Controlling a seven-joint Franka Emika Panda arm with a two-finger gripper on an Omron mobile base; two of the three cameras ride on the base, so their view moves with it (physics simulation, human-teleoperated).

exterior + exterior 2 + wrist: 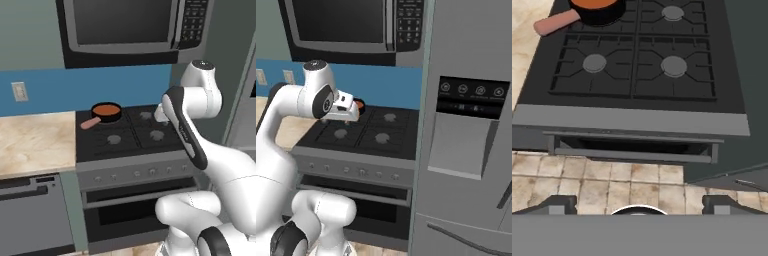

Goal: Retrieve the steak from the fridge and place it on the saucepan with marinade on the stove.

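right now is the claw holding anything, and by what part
Nothing is held. The claw stands open and empty above the floor before the stove.

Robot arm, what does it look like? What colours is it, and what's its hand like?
The arm is glossy white with rounded, fat segments, dark grey bands and caps at the joints. No loose cables show. Its hand has two small dark grey, blocky fingertips.

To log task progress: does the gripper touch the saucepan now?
Apart. The hand view shows the open gripper over the floor before the stove, the saucepan far off on the back left burner.
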